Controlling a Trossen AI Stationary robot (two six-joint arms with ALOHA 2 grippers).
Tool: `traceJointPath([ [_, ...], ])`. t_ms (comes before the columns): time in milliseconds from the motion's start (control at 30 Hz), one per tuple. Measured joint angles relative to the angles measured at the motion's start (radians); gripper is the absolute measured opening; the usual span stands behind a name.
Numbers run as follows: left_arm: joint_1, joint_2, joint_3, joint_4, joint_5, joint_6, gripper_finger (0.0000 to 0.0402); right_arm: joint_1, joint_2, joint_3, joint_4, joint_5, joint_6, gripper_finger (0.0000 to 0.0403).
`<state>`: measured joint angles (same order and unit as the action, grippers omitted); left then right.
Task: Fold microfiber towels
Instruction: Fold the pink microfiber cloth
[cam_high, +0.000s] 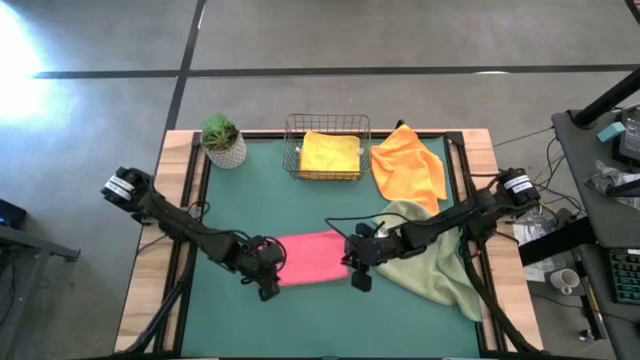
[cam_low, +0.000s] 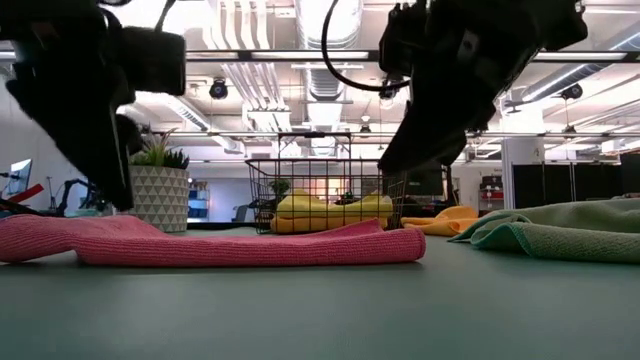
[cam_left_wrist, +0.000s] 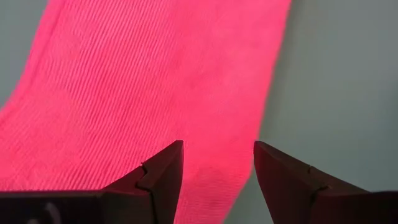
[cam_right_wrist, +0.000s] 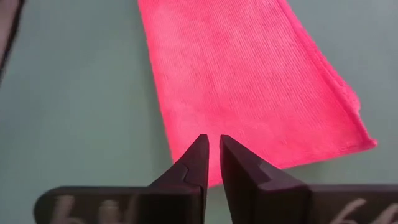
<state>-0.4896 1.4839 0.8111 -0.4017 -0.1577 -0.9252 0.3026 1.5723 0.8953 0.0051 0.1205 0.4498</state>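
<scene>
Pink towel (cam_high: 312, 258): folded into a flat strip, lying on the green counter (cam_high: 300, 210) just toward 6 o'clock of centre, long axis running 9 to 3.
Left gripper (cam_high: 268, 290): at the strip's 9 o'clock end, fingers (cam_left_wrist: 163, 177) apart, hanging over the cloth's edge (nothing between them).
Right gripper (cam_high: 360, 280): at the strip's 3 o'clock end, fingers (cam_right_wrist: 194, 165) nearly together with a thin gap, just above the cloth's edge, gripping nothing.
Sage towel (cam_high: 435, 262): crumpled, at 4 o'clock, partly under the right arm.
Orange towel (cam_high: 408, 165): rumpled, at 2 o'clock, touching the sage one.
Yellow towel (cam_high: 330, 153): folded, inside the wire basket (cam_high: 293, 140) at 12 o'clock.
Potted plant (cam_high: 222, 140): at 11 o'clock, beside the basket.
</scene>
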Motion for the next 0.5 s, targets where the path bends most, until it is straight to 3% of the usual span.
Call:
traceJointPath([
  [333, -0.001, 0.038, -0.022, -0.001, 0.027, -0.046, 0.018, -0.109, 0.0, -0.031, 0.007, 0.009, -0.143, 0.0028],
  [500, -0.001, 0.038, -0.03, -0.009, 0.036, -0.087, 0.0179, -0.167, 0.008, -0.032, 0.048, -0.042, -0.193, 0.0028],
])
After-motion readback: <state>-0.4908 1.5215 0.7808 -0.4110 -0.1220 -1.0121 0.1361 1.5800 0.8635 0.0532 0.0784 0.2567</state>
